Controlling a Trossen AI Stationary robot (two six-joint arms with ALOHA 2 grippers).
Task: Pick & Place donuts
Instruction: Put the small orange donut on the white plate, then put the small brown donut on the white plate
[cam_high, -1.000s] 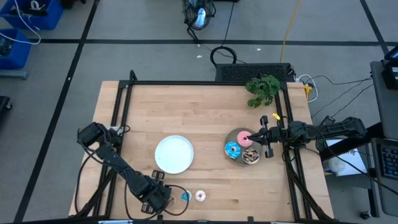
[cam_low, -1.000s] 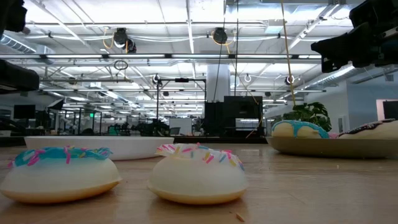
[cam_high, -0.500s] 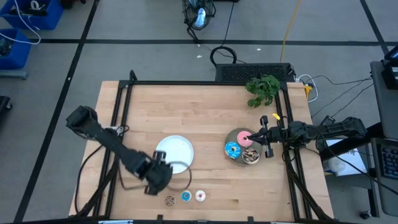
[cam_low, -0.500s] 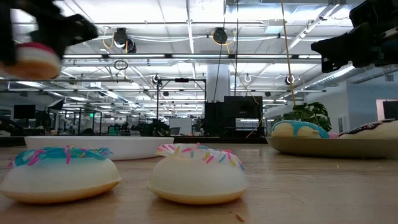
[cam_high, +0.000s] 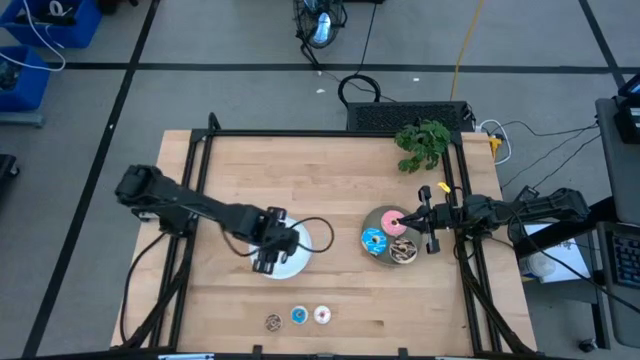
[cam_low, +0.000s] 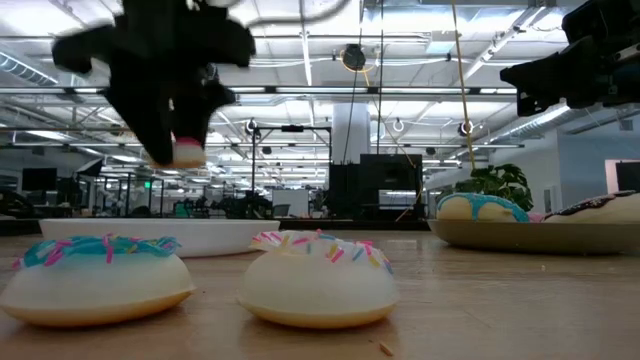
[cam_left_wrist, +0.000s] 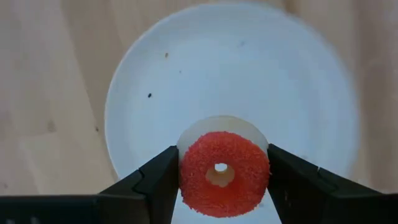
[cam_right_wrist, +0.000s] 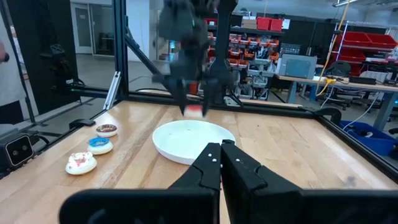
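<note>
Hovering at the centre of the high view, the left pincer (cam_left_wrist: 221, 177) grips the tiny red sugared ring donut (cam_left_wrist: 224, 173) above the round white plate (cam_left_wrist: 155, 93), mid-placement. Next, probably, lower and release. The right pincer (cam_right_wrist: 220, 163) waits clenched, empty, beside the grey plate (cam_high: 378, 217) at centre right.

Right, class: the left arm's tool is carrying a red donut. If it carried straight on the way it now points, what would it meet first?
The white plate. The left tool points down at it, the red donut held between its fingers above the plate's bare middle. The donut would probably touch first; the gap is hard to judge.
</note>
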